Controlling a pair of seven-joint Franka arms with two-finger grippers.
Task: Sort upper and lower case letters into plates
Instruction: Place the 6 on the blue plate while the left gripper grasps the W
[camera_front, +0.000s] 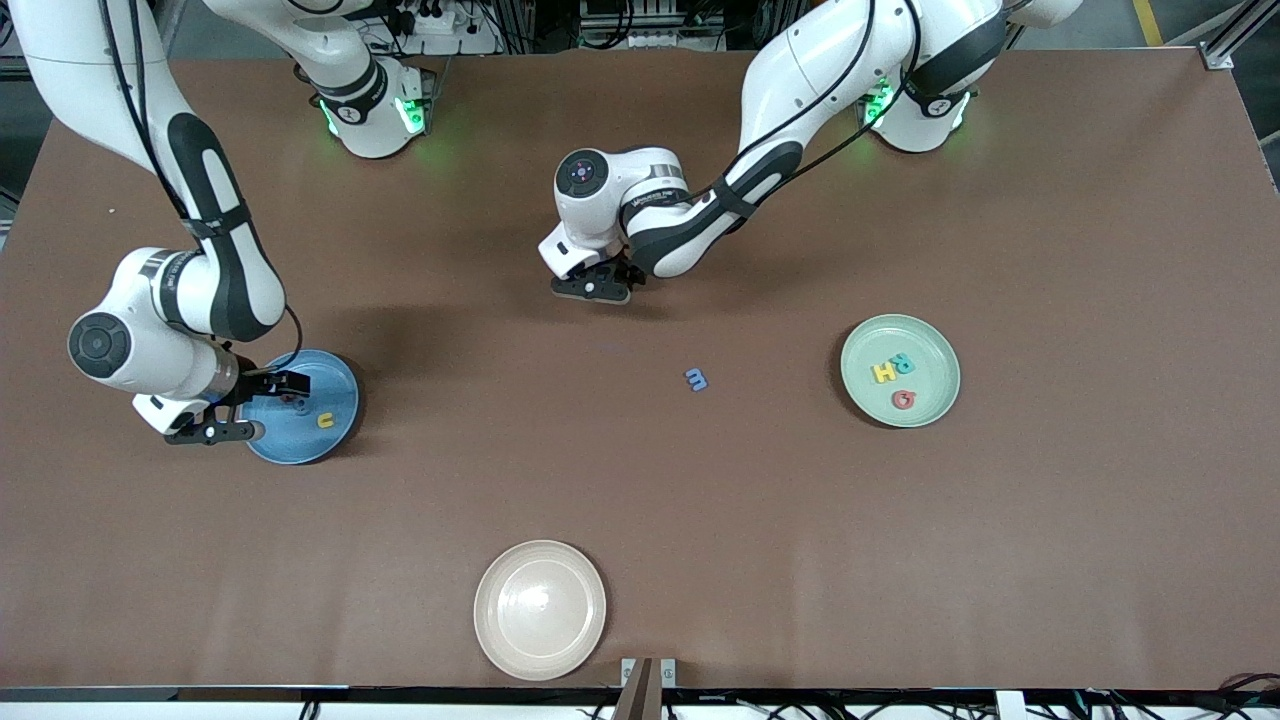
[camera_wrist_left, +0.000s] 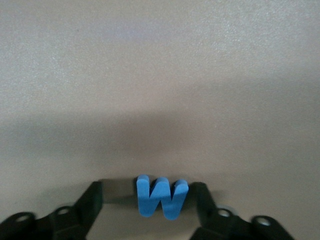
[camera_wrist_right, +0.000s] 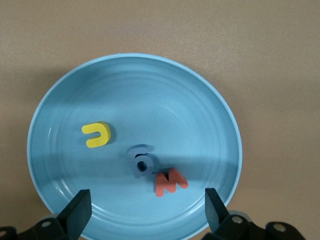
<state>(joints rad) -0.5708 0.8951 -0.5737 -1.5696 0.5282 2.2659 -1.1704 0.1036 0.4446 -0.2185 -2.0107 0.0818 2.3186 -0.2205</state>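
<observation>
Down at the counter (camera_front: 1000, 560), the blue w (camera_wrist_left: 161, 197) lay flat between the two fingers (camera_wrist_left: 202, 202) of the left hand (camera_front: 595, 290), near the middle and toward the arms' bases. One finger looked to be against it and a gap showed on the other side, so the hand was open around the piece, not clamped on it. Lying flat, the thin piece likely gave the pads edges to press.

A loose blue letter (camera_front: 696, 379) lay flat nearer the camera, between the plates. The sky blue plate (camera_front: 340, 420), at the right arm's end, held a yellow u (camera_wrist_right: 96, 134), a grey-blue letter (camera_wrist_right: 141, 161) and a red m (camera_wrist_right: 169, 182), which reads as the lower case pile. The mint green plate (camera_front: 935, 345), at the left arm's end, held a yellow H (camera_front: 884, 373), a teal R (camera_front: 902, 364) and a red G (camera_front: 904, 399). A cream plate (camera_front: 585, 645) sat nearest the camera.

The left arm reached in with its wrist bent straight down. The right hand (camera_front: 262, 405) waited over the sky blue plate, fingers spread wide and holding nothing.
</observation>
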